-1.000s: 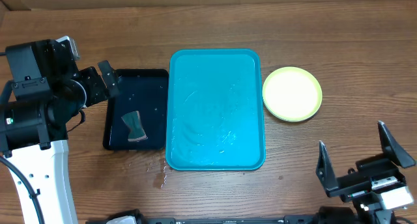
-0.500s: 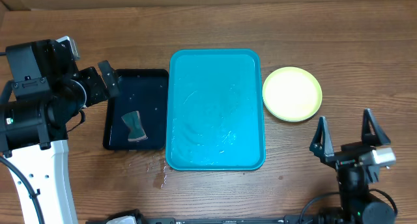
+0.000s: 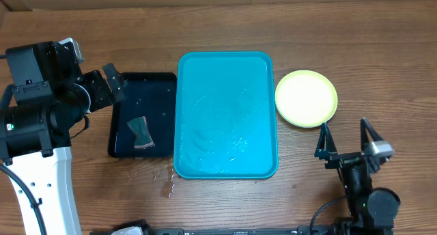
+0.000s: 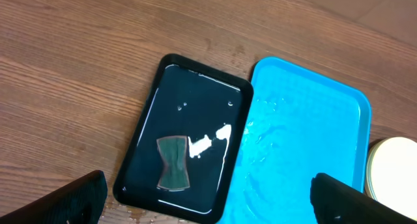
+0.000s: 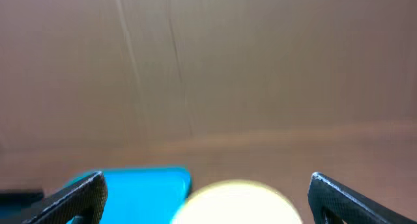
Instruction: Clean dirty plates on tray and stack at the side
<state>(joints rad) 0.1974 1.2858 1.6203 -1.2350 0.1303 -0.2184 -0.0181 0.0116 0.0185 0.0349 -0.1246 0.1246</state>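
Observation:
The turquoise tray (image 3: 227,91) lies mid-table, wet, with only water streaks on it; the left wrist view shows it at the right (image 4: 306,139), the right wrist view low on the left (image 5: 143,185). A yellow-green rimmed plate (image 3: 306,98) with a pale centre rests on the wood just right of the tray, blurred in the right wrist view (image 5: 238,201). Whether other plates lie under it I cannot tell. My right gripper (image 3: 346,138) stands open just in front of the plate, its fingers pointing at it and apart from it. My left gripper (image 3: 115,86) hangs open above the black tray's left edge, holding nothing.
A smaller black tray (image 3: 153,85) with water in it sits against the turquoise tray's left side and holds a dark green sponge (image 3: 141,132). Water drops (image 3: 167,184) spot the wood in front of it. A brown cardboard wall (image 5: 208,61) closes off the back.
My right arm has swung in from the front right corner to the left and turned its open fingers toward the plate. The left arm, trays and plate have not moved.

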